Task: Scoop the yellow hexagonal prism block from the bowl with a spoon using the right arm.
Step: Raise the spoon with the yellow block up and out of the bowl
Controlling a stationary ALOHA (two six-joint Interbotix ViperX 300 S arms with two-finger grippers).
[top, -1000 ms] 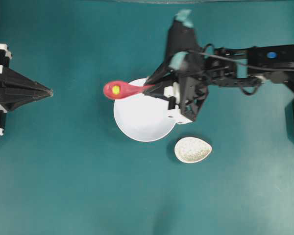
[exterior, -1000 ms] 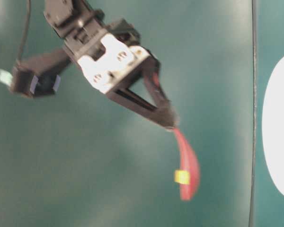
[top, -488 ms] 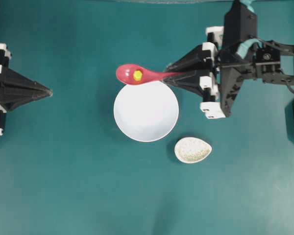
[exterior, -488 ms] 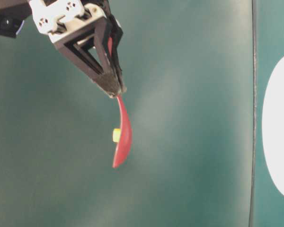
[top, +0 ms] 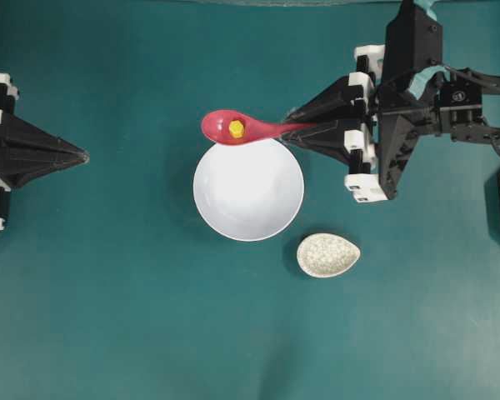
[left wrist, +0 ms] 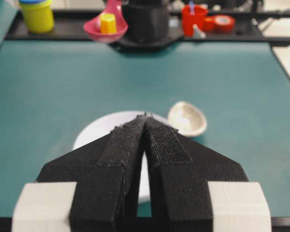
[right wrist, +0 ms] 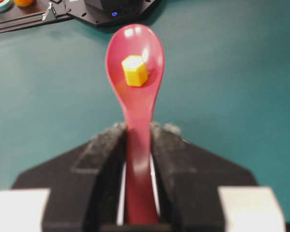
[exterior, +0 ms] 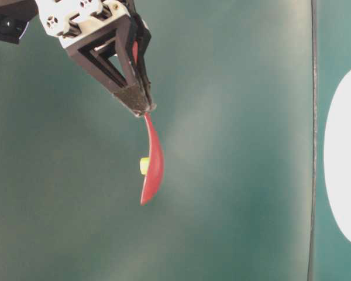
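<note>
My right gripper (top: pixel 290 131) is shut on the handle of the pink-red spoon (top: pixel 233 127) and holds it level in the air past the far rim of the white bowl (top: pixel 248 190). The yellow hexagonal prism block (top: pixel 236 128) sits in the spoon's scoop. The right wrist view shows the block (right wrist: pixel 134 70) in the scoop (right wrist: pixel 135 53) and the handle between the fingers (right wrist: pixel 166 150). The table-level view shows the spoon (exterior: pixel 152 170) edge-on below the gripper (exterior: pixel 141 108). The bowl looks empty. My left gripper (top: pixel 82 156) is shut and empty at the left edge.
A small speckled teardrop spoon rest (top: pixel 327 255) lies on the teal mat right of and nearer than the bowl. In the left wrist view (left wrist: pixel 145 118) a yellow jar (left wrist: pixel 37 14) and a red cup (left wrist: pixel 193 18) stand on a black tray beyond the mat.
The right gripper lifted the spoon with the block out from over the bowl and swung back to the right and far side. Since half a second ago it has barely shifted. The left arm has not moved.
</note>
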